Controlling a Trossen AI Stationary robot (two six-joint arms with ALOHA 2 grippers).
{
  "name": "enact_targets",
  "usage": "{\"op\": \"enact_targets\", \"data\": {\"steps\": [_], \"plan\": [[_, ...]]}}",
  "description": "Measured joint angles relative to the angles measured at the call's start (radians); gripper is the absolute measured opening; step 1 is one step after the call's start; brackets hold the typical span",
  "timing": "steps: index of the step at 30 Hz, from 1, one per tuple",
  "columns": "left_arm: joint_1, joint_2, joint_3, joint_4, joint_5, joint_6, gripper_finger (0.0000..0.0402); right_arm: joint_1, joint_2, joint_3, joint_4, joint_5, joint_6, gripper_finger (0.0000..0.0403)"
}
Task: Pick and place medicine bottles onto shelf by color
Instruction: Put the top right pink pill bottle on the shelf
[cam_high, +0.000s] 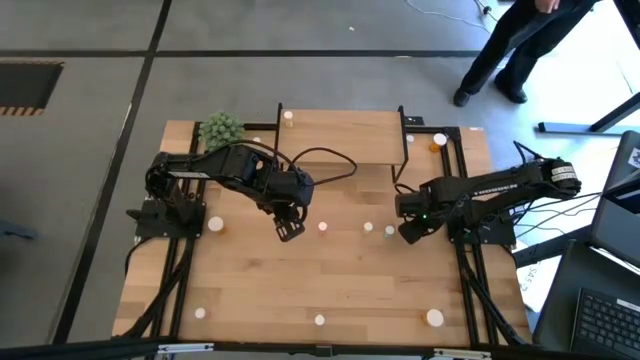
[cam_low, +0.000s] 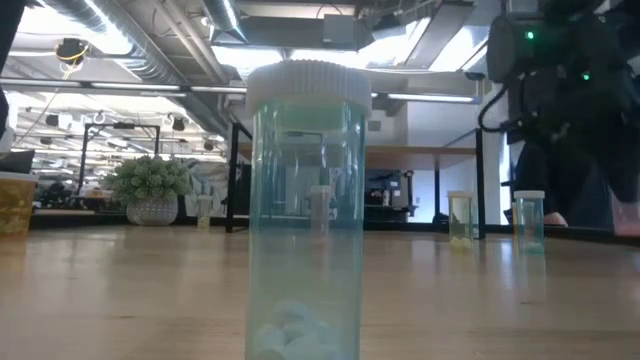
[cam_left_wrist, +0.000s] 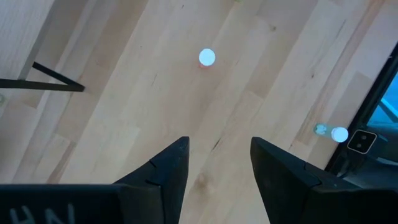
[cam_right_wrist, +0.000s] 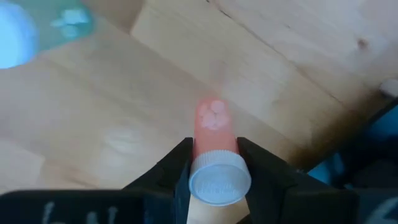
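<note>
My right gripper (cam_high: 410, 232) is shut on a pink-red medicine bottle (cam_right_wrist: 214, 134) with a white cap, near the table's right side. In the high view the gripper hides that bottle. My left gripper (cam_high: 290, 228) hangs open above the table's middle, over bare wood. A pink bottle (cam_left_wrist: 207, 58) stands a little way beyond it. More small bottles stand upright on their bases across the table, among them a green one (cam_right_wrist: 43, 25) close to my right gripper. The shelf (cam_high: 340, 135) stands at the far edge on thin black legs. My right gripper pinches the pink-red bottle at its top, one finger on each side of the white cap (cam_right_wrist: 219, 180). The fingers come from above and point down. The bottle stays upright below them, pills at its bottom. I cannot tell whether its base is clear of the table.
A green spiky plant ball (cam_high: 221, 128) sits at the far left corner. A small blue-green bottle (cam_low: 305, 210) stands near the front edge, close to the low camera. An orange bottle (cam_high: 437, 139) is by the shelf's right end. A person (cam_high: 520, 50) stands beyond the far right corner.
</note>
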Motion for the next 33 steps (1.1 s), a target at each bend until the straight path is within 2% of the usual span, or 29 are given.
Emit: {"op": "enact_targets", "data": {"steps": [11, 16, 19, 22, 28, 33], "plan": [[0.000, 0.000, 0.000, 0.000, 0.000, 0.000, 0.0166, 0.000, 0.000, 0.261, -0.220, 0.004, -0.053, 0.0119], [0.003, 0.000, 0.000, 0.004, -0.001, -0.005, 0.0166, 0.000, 0.000, 0.398, -0.229, 0.037, -0.117, 0.0119], [0.006, 0.000, 0.000, 0.026, -0.020, -0.005, 0.0166, 0.000, 0.000, 0.484, -0.223, 0.093, -0.148, 0.0119], [0.008, 0.000, 0.000, 0.062, -0.068, -0.005, 0.0166, -0.002, 0.000, 0.558, -0.223, 0.143, -0.186, 0.0119], [0.009, 0.000, 0.000, 0.108, -0.230, -0.007, 0.0166, -0.040, 0.006, 0.663, -0.205, 0.231, -0.269, 0.0119], [0.009, 0.000, 0.000, 0.128, -0.382, -0.026, 0.0166, -0.098, 0.028, 0.698, -0.114, 0.241, -0.399, 0.0119]]}}
